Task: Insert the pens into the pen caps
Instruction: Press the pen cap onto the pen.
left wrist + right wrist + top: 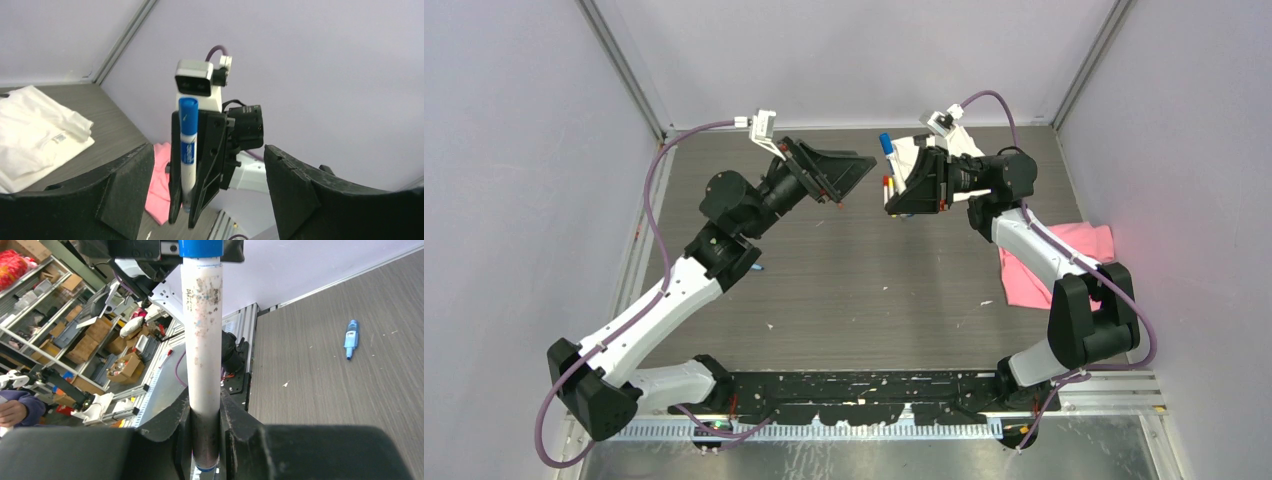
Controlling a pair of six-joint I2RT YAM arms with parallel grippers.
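The right pincer [205,410] is clenched on the lower barrel of a white pen [201,330], whose blue cap [200,247] sits on the far end, above the worktop [320,390]. Facing it, the left pincer [209,155] gapes empty, with the pen just ahead of its spread jaws. A blue pen [351,339] lies apart on the worktop.

Recorded a grey wood-grain table [874,290]. Noted a crumpled pink cloth [1022,285] lying at its right side. Found a folded white cloth [906,152] farther back and left of the pink cloth, apart from it. Logged one light-blue pen [351,337] lying flat, well left of the pink cloth. Observed small white specks [771,326] scattered left of it.
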